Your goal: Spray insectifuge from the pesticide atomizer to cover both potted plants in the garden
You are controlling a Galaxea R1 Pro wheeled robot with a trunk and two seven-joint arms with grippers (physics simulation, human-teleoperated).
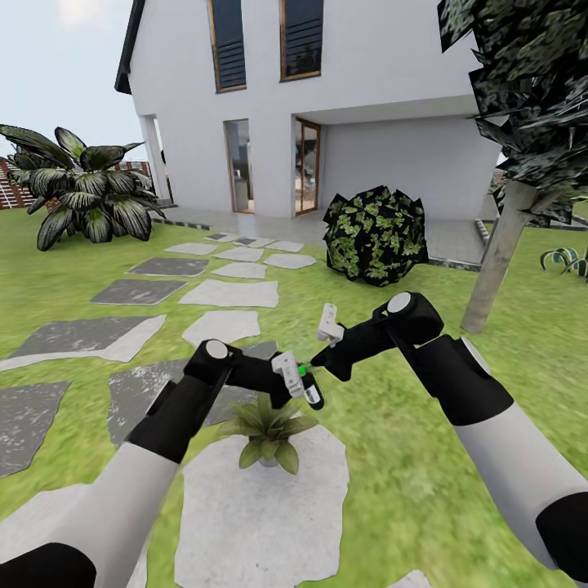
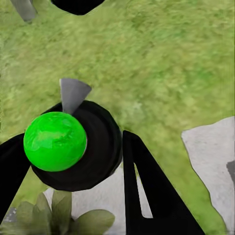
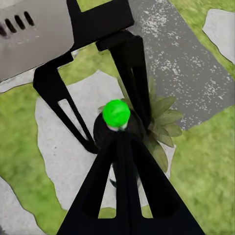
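Left gripper [image 1: 304, 390] clamps pesticide atomizer [image 1: 313, 395] above potted plant [image 1: 268, 429] on stepping stone [image 1: 245, 523].
Light, rigid, slick bottle; grip mid-body. Right gripper [image 1: 320, 356] jaws: cannot tell.

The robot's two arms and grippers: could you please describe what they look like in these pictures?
Both arms have white lower segments, black sleeves towards the wrist and a round white cap at the bend. The left gripper and the right gripper carry small white blocks near their tips. In the wrist views the fingers are flat, black, tapering blades with slot cut-outs. No cables or markings are visible.
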